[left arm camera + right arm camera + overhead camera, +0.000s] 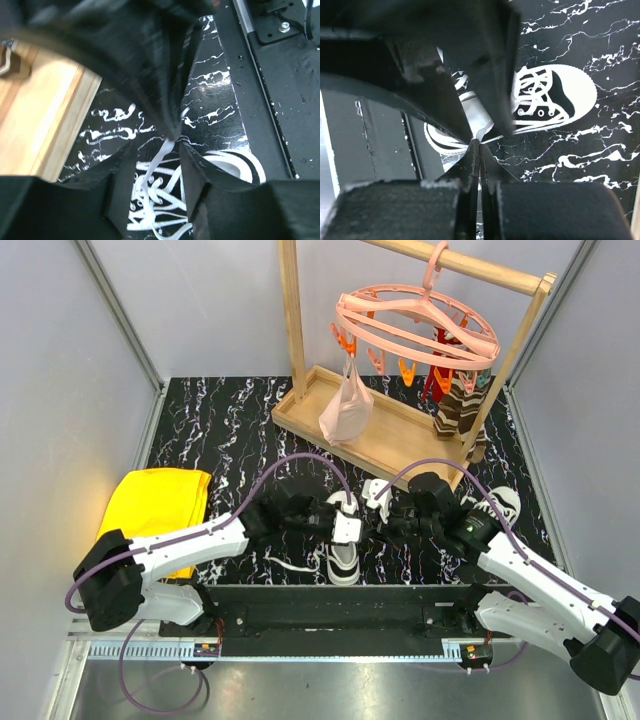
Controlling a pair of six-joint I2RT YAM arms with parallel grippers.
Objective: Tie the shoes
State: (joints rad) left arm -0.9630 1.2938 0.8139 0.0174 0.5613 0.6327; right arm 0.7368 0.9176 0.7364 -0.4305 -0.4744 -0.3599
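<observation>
Right gripper (479,146) clamps tight on the lace (152,170) of the lower-centre shoe (343,552), left gripper (157,146) spread around it.

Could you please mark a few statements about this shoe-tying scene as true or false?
1. The right gripper has its jaws closed on a white lace. True.
2. The yellow cloth lies on the table's right side. False: it lies on the left.
3. The two shoes touch. False: the middle shoe and the right-hand shoe lie apart.
4. Striped socks hang from the pink hanger. True.
5. The left gripper has its jaws shut. False: they stand open, with a lace running between them.
</observation>
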